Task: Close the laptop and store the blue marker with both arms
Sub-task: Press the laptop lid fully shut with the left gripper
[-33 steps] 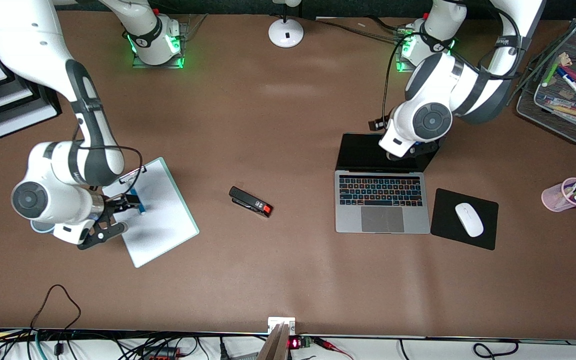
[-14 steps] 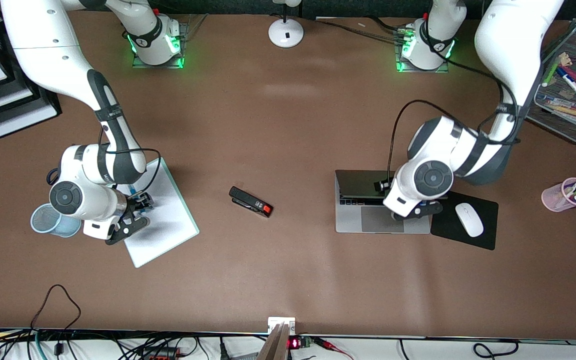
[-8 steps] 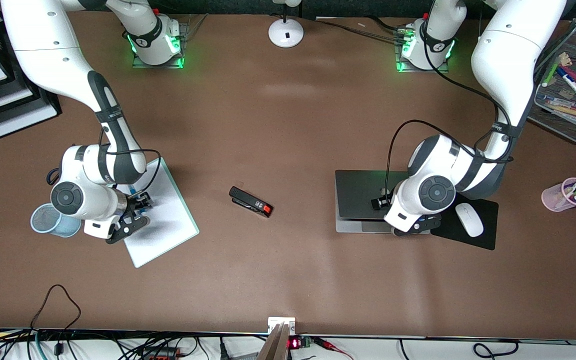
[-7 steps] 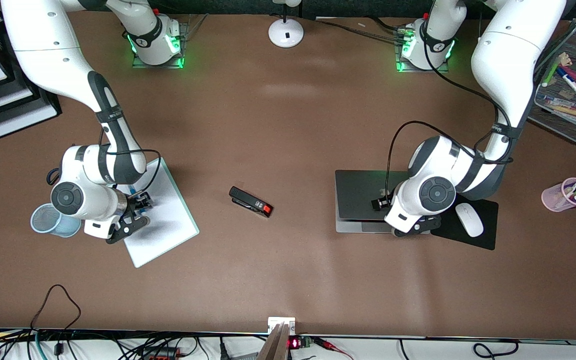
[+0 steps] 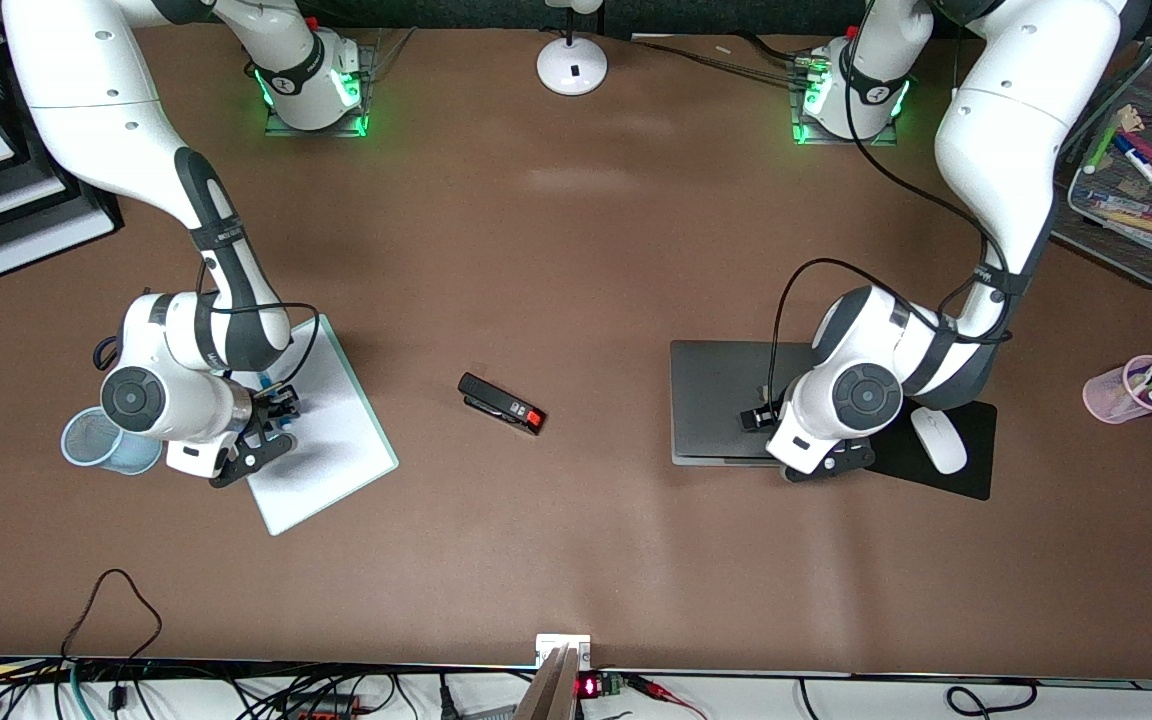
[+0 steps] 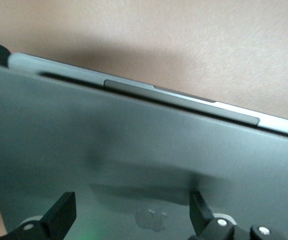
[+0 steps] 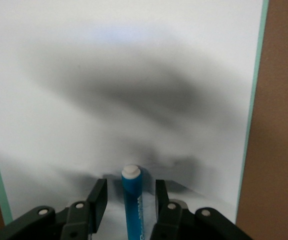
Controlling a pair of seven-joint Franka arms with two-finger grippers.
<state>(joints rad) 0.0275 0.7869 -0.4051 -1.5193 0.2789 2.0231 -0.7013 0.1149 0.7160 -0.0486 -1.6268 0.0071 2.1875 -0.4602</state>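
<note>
Right gripper (image 7: 128, 200) fingers stand apart astride the blue marker (image 7: 132, 200); best clamp squarely mid-barrel; left gripper (image 6: 129, 220), fingers apart, is over the laptop (image 5: 721, 400) lid.

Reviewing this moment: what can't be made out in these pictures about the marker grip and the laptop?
- Marker: right wrist view, its lower end is cut off by the edge; a slight gap shows at each finger, so contact is unclear.
- Right gripper: front view, the wrist hides most of the marker.
- Laptop: front view, the left arm covers about the right half.
- Left gripper: fingertips over the lid; contact unclear.
</note>
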